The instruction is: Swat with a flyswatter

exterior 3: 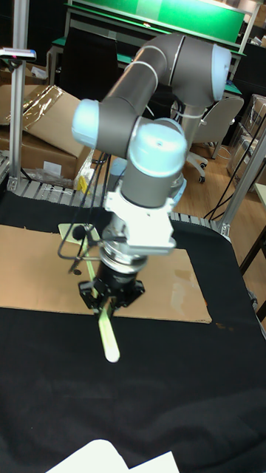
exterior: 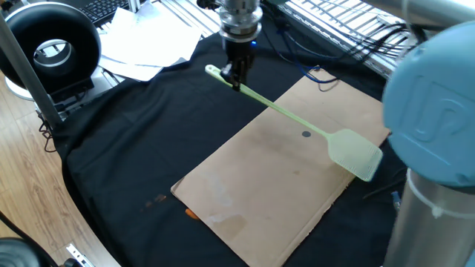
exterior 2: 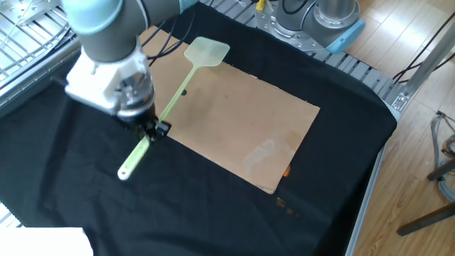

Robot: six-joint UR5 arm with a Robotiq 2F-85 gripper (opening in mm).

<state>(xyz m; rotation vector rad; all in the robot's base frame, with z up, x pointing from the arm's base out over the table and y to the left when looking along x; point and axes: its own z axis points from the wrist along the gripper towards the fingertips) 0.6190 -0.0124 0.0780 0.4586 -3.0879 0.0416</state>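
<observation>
**Claw is gripping the swatter handle, head is lying over the far edge of the board**

The black cloth (exterior: 148, 141) is covering the table under the claw, and a flat brown cardboard sheet (exterior: 282, 178) is lying on it, stretching away from the claw. No box, bowl or other container is showing on the cloth, so nothing is sitting inside anything.

The black two-finger claw (exterior: 237, 75) is pointing down with its fingers closed tight on the pale green plastic flyswatter (exterior: 297, 121), near the handle's end; a short piece of handle is sticking out behind the claw (exterior 2: 147, 132). From the claw the long thin handle is running across the cardboard, and the squarish mesh head (exterior 2: 207, 50) is sitting at the sheet's far edge, well apart from the claw. A small dark spot (exterior: 306, 134) is lying on the cardboard just beside the handle, between claw and head.

In my judgement the risk is coming from the long lever: the claw is holding far from the head, so a fast swat could be turning the thin handle inside the fingers. The head could also be catching the cardboard edge and shifting the sheet.
</observation>
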